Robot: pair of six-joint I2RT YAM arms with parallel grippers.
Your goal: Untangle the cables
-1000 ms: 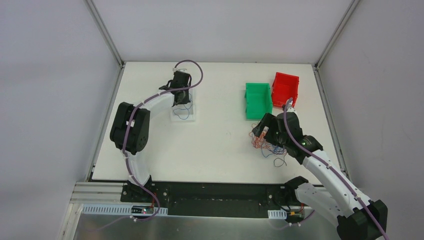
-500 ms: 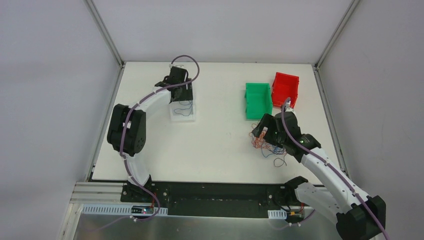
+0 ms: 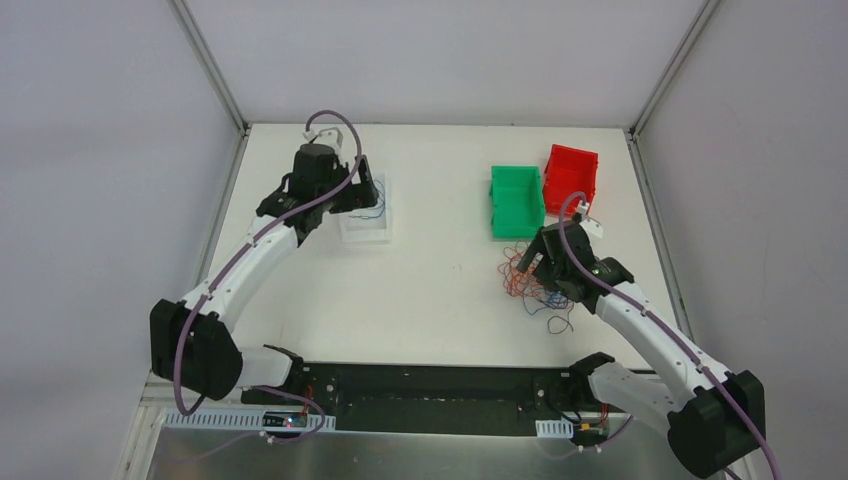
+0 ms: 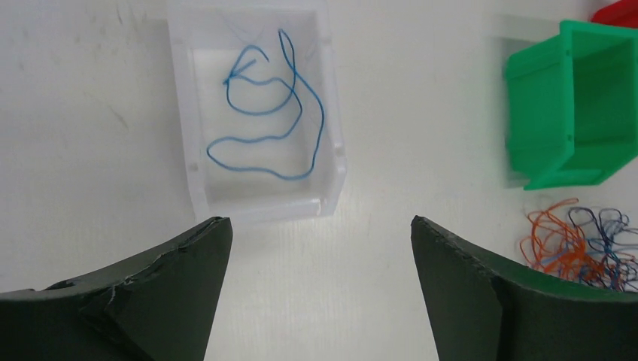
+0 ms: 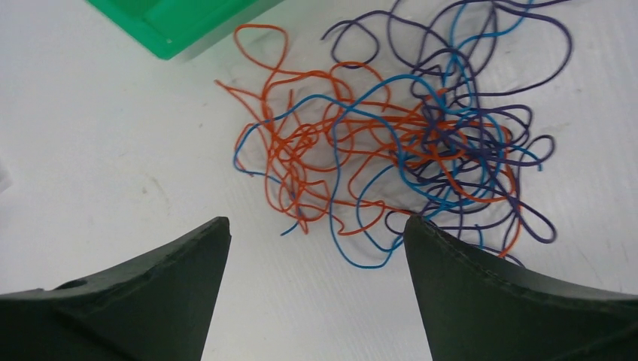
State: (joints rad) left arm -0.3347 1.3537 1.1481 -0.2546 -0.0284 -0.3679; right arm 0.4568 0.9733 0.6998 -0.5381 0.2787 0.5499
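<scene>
clear tray [image 4: 179, 135], green bin [image 4: 538, 105], red bin [image 3: 572, 156]

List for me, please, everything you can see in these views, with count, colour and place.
blue cable: one, blue, lying inside the clear tray
cable tangle: one heap, strands uncountable, orange-red, blue and dark purple, on the table near the green bin
clear tray: one, transparent, far left of the table
green bin: one, green, far right
red bin: one, red, beside the green bin
table: one, white
left tool: one, black, open, near the tray
right tool: one, black, open, above the tangle
</scene>
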